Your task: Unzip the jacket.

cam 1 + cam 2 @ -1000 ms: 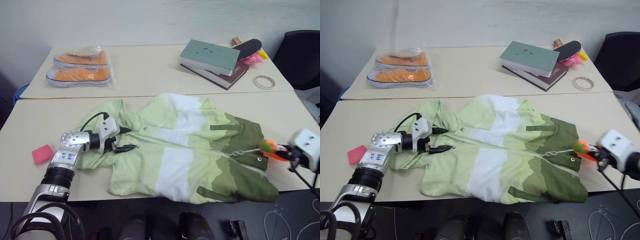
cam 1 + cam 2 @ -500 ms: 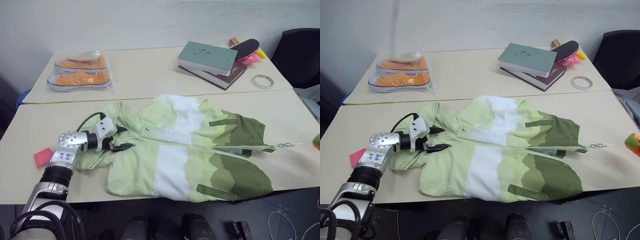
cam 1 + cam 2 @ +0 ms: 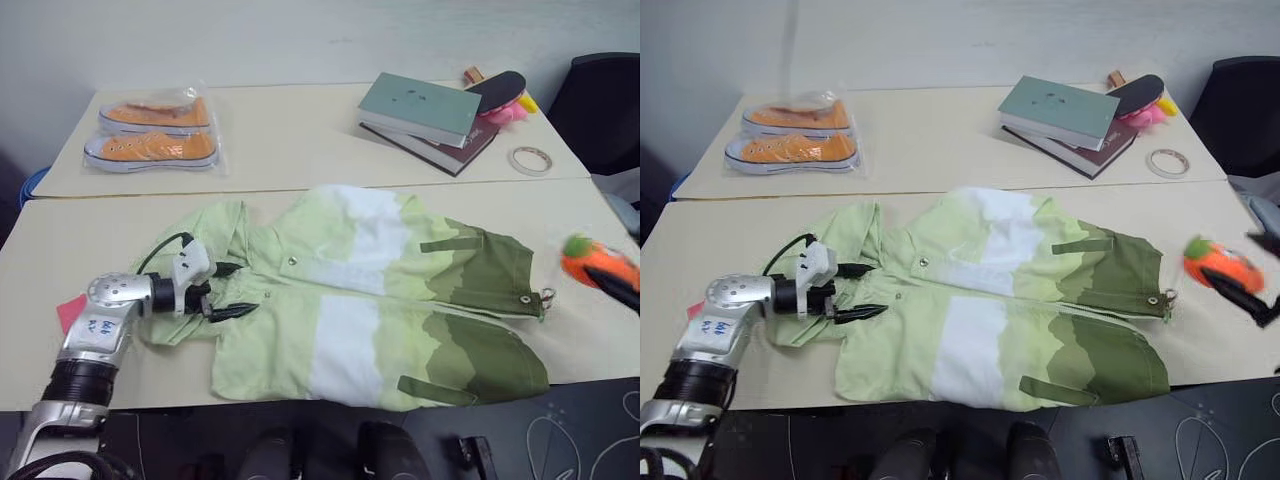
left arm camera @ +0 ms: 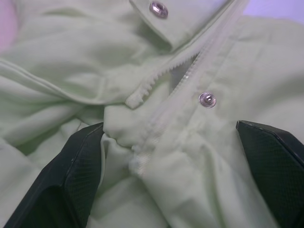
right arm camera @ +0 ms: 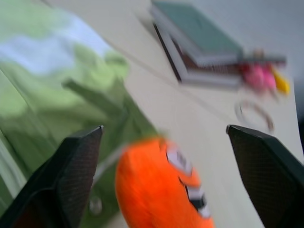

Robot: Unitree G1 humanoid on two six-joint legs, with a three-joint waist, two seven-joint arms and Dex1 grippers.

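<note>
The jacket (image 3: 375,290) covers the middle of the near tabletop (image 3: 60,250) from its front edge almost to its back edge, leaving bare strips at the left and right ends, the left one holding a pink block (image 3: 68,310) near the left gripper (image 3: 232,292). An orange toy (image 3: 1220,264) hangs over the right end. On the far tabletop (image 3: 290,140), bagged shoes (image 3: 155,132) fill the left corner, stacked books (image 3: 428,118) and a tape roll (image 3: 529,159) the right, the middle bare

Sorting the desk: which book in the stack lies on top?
The grey-green book; the dark maroon book lies beneath it, showing only along its edges.
</note>
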